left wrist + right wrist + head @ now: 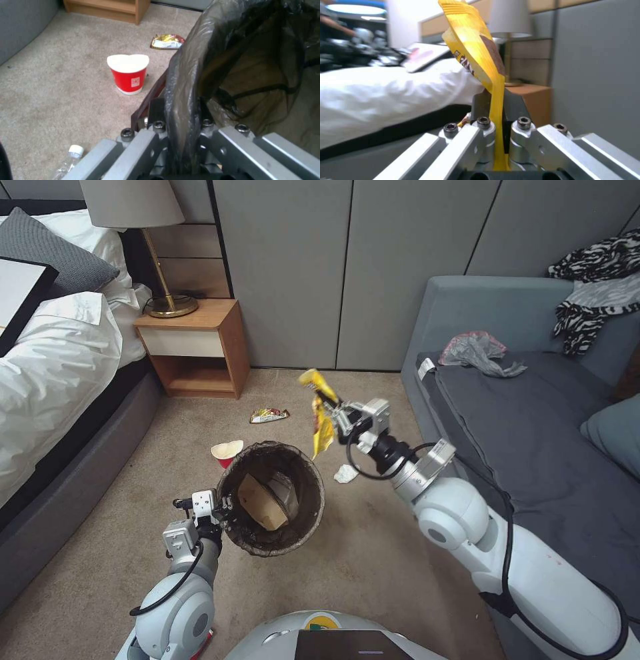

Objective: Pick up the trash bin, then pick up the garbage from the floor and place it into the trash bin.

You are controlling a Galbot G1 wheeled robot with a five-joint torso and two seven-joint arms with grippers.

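Two hands are at work over the beige carpet (373, 553). The left hand (223, 508) is pinched on the rim of the trash bin (272, 499), its fingers (156, 110) clamped either side of the dark liner folded over the edge; the bin is held off the floor, tilted so its mouth faces up toward the head camera, with a tan paper piece (261, 503) lying inside. The right hand (337, 410) is up just beside and above the bin's rim, pressed together on a yellow snack wrapper (322, 417) that hangs down from the grip; in the right wrist view the wrapper (476, 50) runs between the closed fingers (513, 105). On the carpet, a red-and-white noodle cup (128, 73) stands upright near the bin, a second wrapper (269, 415) lies beyond it toward the nightstand (193, 347), a crumpled white tissue (345, 473) lies below the right hand, and a clear bottle (68, 162) lies near the left hand
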